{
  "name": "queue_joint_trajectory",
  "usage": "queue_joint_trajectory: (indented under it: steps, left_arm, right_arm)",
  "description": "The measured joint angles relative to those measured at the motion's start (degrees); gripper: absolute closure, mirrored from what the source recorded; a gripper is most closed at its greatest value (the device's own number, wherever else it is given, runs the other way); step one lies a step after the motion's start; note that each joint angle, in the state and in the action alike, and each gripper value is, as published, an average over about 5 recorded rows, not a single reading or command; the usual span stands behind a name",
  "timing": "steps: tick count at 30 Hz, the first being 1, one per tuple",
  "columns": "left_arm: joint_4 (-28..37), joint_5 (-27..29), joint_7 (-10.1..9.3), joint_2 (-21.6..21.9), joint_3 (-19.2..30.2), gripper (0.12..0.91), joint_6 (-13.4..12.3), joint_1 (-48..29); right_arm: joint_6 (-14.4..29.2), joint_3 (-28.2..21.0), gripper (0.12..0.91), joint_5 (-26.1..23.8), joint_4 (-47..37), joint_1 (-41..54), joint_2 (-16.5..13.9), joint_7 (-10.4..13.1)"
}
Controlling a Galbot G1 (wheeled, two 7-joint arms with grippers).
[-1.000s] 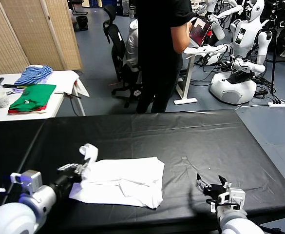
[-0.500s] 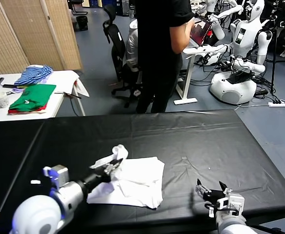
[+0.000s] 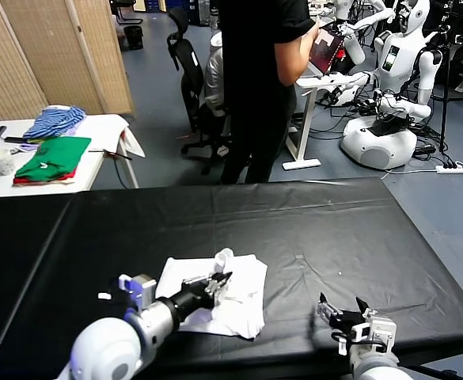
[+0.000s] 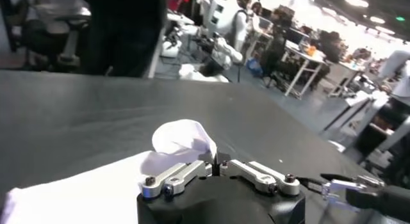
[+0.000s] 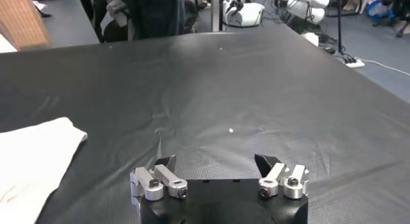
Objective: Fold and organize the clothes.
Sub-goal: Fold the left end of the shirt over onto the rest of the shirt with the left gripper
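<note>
While our left gripper (image 3: 220, 279) pinches a raised fold of the white T-shirt (image 3: 243, 297), we keep it over the shirt's middle. Our right gripper (image 3: 343, 313) waits well right of the shirt on the black table (image 3: 334, 229), fingers spread.

You'll find nothing to read here: no words, labels, brand marks or numbers are legible on anything in your three views. The laptop screen (image 3: 324, 52) behind the table (image 3: 358, 229) glows pinkish, but whatever it displays is too small to make out.
</note>
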Motion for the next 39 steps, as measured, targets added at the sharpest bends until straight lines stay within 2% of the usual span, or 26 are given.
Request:
queue_joint_trajectory:
  steps: [10, 22, 25, 29, 33, 36, 39]
  left_arm:
    - [2.7, 1.7, -0.08, -2.3, 4.1, 0.864, -3.5, -2.5]
    - [6.9, 12.0, 0.36, -4.9, 9.9, 0.856, -5.1, -2.3]
    - [7.5, 13.3, 0.2, -5.8, 11.6, 0.755, -5.8, -2.1]
    - [7.8, 13.3, 0.3, -7.0, 13.4, 0.5, -8.2, -1.4]
    - [7.3, 11.4, 0.52, -8.1, 14.4, 0.259, -11.8, -0.7]
    - [6.2, 10.3, 0.57, -8.0, 13.9, 0.149, -13.6, 0.0]
    - [4.7, 12.8, 1.36, -6.8, 12.3, 0.127, -12.8, 1.3]
  right_arm:
    - [0.0, -0.1, 0.118, -0.1, -0.1, 0.2, 0.1, 0.0]
    - [0.0, -0.5, 0.118, -0.4, -0.3, 0.3, 0.5, -0.1]
    - [0.0, -0.5, 0.118, -0.5, -0.2, 0.2, 0.6, -0.2]
    - [0.0, -0.5, 0.118, -0.5, 0.2, 0.2, 0.6, -0.3]
    - [0.0, -0.7, 0.118, -0.5, 0.8, 0.1, 0.3, -0.5]
    - [0.0, -1.1, 0.118, -0.5, 1.5, -0.2, -0.2, -1.2]
    - [0.0, -1.6, 0.118, -0.5, 2.4, -0.6, -0.9, -2.5]
